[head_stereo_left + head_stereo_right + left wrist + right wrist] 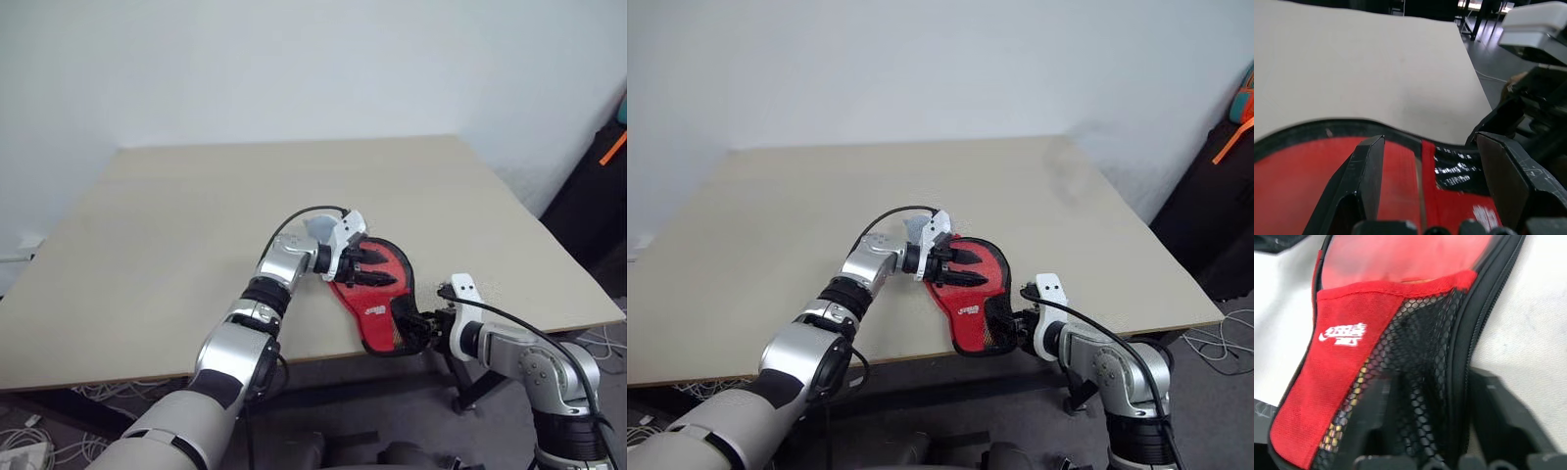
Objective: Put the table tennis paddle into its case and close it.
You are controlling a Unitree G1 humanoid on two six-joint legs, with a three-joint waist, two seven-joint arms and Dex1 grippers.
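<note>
A beige tabletop (196,225) carries the red, black-edged soft zip case (377,294) at its near edge. The left gripper (370,268) hovers spread over the case's face. The right gripper (423,328) straddles its mesh end, grip uncertain. The paddle is possibly inside; zipping remains.

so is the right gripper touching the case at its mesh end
Touching. In the right wrist view the right gripper has its black fingers on either side of the case at the mesh end, pressed against mesh and zip edge.
</note>
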